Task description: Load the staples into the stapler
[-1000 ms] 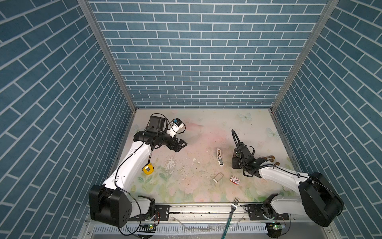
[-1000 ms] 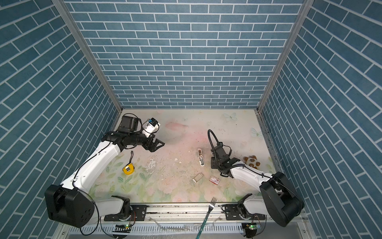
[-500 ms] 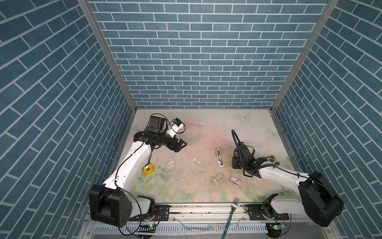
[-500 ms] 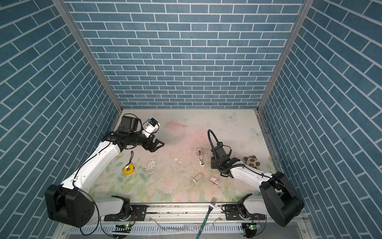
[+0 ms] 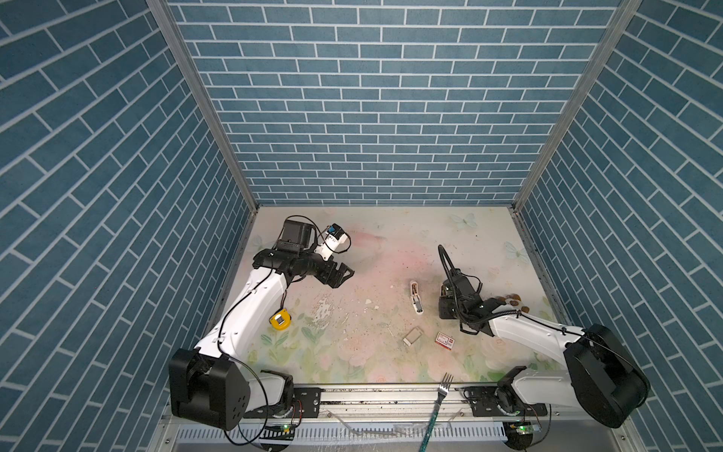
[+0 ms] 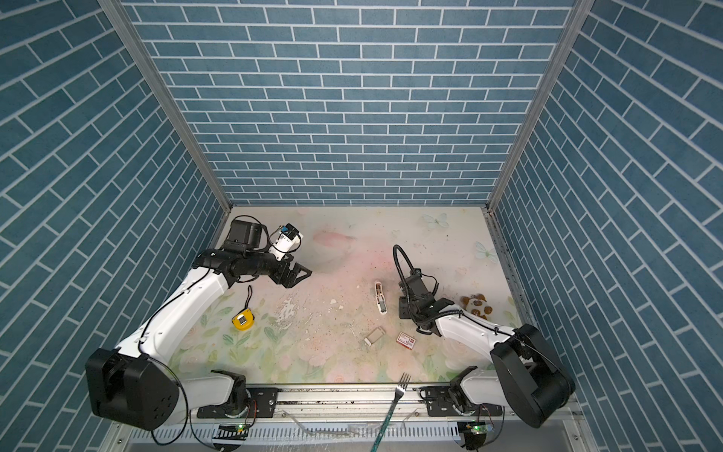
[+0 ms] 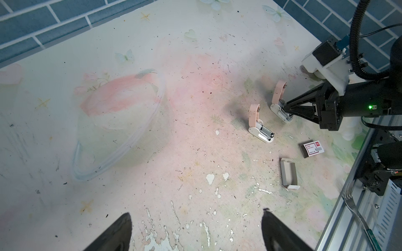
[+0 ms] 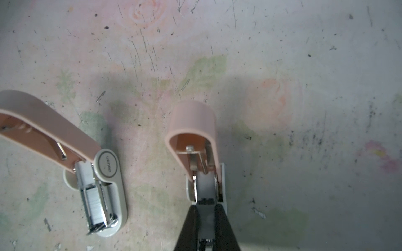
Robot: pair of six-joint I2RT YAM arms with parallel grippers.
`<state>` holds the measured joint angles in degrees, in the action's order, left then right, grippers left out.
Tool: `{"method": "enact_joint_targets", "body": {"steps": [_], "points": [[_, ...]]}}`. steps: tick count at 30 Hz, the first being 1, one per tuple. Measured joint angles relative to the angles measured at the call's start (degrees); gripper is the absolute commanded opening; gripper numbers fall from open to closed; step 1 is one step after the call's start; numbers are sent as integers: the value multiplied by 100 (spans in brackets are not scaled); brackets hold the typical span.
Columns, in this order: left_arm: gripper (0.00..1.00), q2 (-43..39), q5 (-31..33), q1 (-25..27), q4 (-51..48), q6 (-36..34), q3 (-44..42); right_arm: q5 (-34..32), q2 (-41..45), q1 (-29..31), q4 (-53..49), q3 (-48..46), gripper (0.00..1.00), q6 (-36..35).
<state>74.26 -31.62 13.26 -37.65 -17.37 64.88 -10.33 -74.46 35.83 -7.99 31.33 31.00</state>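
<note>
Inside blue brick-patterned walls (image 5: pixel 360 98), over the scratched pale floral bench (image 5: pixel 391 242), the left gripper (image 5: pixel 346 274) has its jaws spread and the right gripper (image 8: pixel 205 209) pinches an open pink-and-white stapler (image 8: pixel 193 121) in its jaws.

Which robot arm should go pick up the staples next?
Probably the left arm: its jaws are open and empty. The right arm's jaws are shut on one open stapler, steadying it. The staples lie in their tray nearer the right arm, though.
</note>
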Motion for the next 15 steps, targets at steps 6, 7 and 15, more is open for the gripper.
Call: {"method": "enact_joint_targets", "body": {"steps": [6,7,15], "points": [[94,-2,0,-4,4,0,0,87,-55,0,26,-55,9,2],[94,-2,0,-4,4,0,0,90,-55,0,33,-55,9,2],[94,-2,0,-17,11,4,0,103,24,0,2,-55,9,2]]}}
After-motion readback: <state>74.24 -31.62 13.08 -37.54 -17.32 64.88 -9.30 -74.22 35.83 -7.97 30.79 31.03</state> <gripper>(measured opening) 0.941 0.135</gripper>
